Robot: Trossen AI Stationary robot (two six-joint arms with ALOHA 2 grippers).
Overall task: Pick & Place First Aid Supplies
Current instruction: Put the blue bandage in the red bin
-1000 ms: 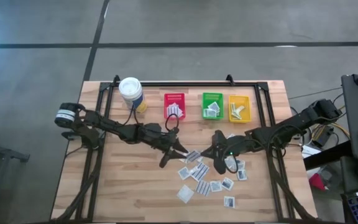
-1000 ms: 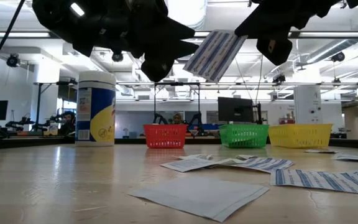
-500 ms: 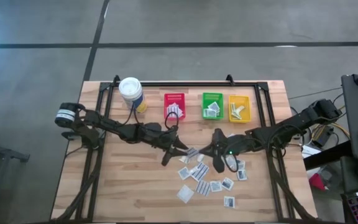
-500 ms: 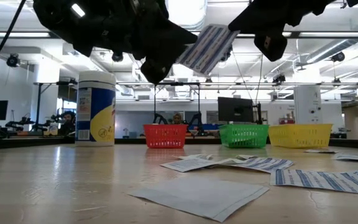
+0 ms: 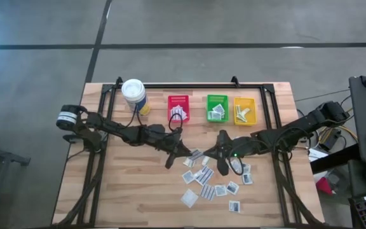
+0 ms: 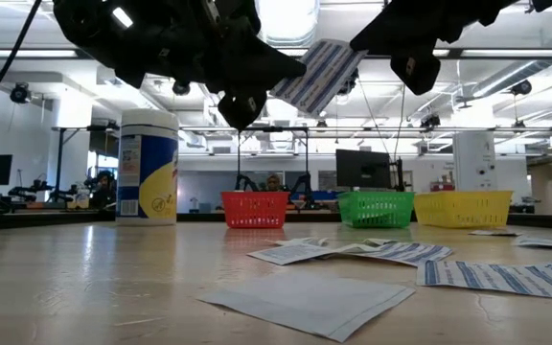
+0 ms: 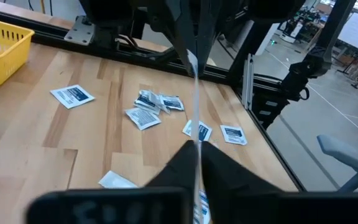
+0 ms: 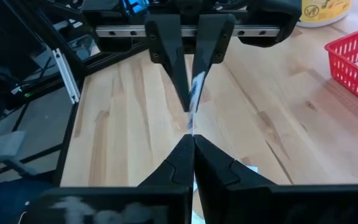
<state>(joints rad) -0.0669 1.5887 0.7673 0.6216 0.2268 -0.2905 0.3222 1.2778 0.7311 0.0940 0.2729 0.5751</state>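
A white packet with dark-blue stripes (image 6: pixel 319 72) hangs in the air above the table's middle, between my two grippers. My left gripper (image 5: pixel 188 152) comes at it from the table's left and my right gripper (image 5: pixel 211 154) from the right; both are shut on it. Both wrist views show the packet (image 7: pixel 196 106) edge-on. Several more white packets (image 5: pixel 216 182) lie flat on the wood below and toward the near right. My left gripper pinches the packet's left end (image 7: pixel 197 134) between its two fingers, coming about level from the table's left. The packet is lifted clear of the table. My right gripper pinches the opposite end (image 8: pixel 192 127) between its two fingers, about level from the table's right.
A red bin (image 5: pixel 178 107), a green bin (image 5: pixel 216 107) and a yellow bin (image 5: pixel 244 109) stand in a row at the far edge, each with packets inside. A white canister with a yellow label (image 5: pixel 134 94) stands at the far left. A black frame (image 5: pixel 189 84) borders the table.
My right gripper has carried the striped packet a little up and toward the table's left, to my left gripper. The packet's free end now lies between the left fingers.
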